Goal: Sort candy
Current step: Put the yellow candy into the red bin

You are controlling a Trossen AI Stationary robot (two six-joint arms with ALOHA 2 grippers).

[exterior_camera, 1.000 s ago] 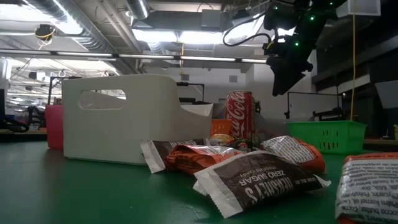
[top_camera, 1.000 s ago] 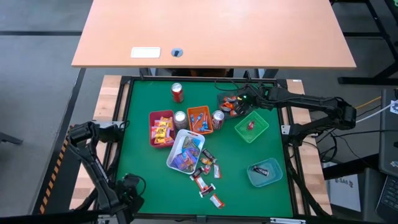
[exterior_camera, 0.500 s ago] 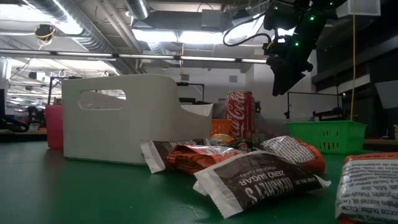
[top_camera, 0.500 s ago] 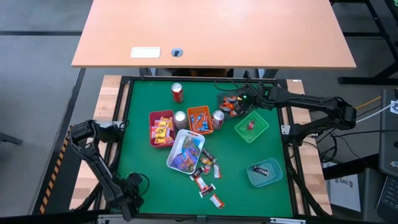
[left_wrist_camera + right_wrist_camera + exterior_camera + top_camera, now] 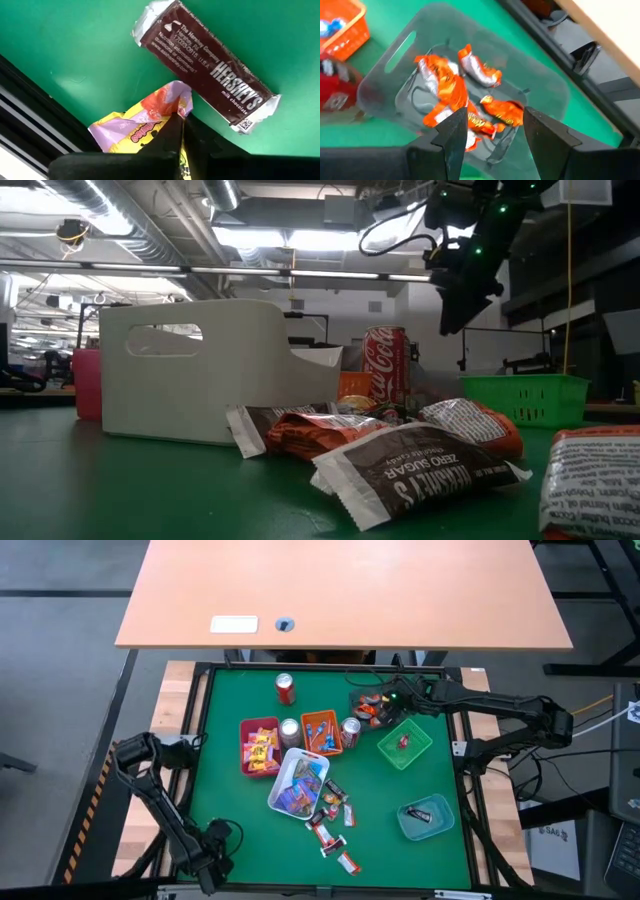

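Under the right gripper (image 5: 492, 135), fingers apart: clear tray (image 5: 540, 90) of orange candies (image 5: 445, 87) | left gripper (image 5: 177, 127) pinches yellow-pink candy (image 5: 145, 120)

Candy lies mostly sorted across the green mat. Yellow and red packets (image 5: 261, 751) fill the pink tray at the left of the centre cluster; blue-wrapped pieces (image 5: 320, 732) sit in the orange basket just right of it. Mixed blue and purple packets (image 5: 299, 790) lie in the white bin nearer. Orange-red wrapped sweets (image 5: 451, 90) rest crumpled in the clear tray at the far right. 1 red piece (image 5: 403, 741) lies in the green basket, and 1 dark bar (image 5: 420, 813) in the teal tray at the near right. Loose wrappers (image 5: 331, 825) lie scattered flat near the white bin, among them a brown Hershey's zero-sugar packet (image 5: 420, 470). At the near-left edge a brown Hershey's milk chocolate bar (image 5: 206, 67) lies flat, touching a purple-and-yellow wrapper (image 5: 145, 122).
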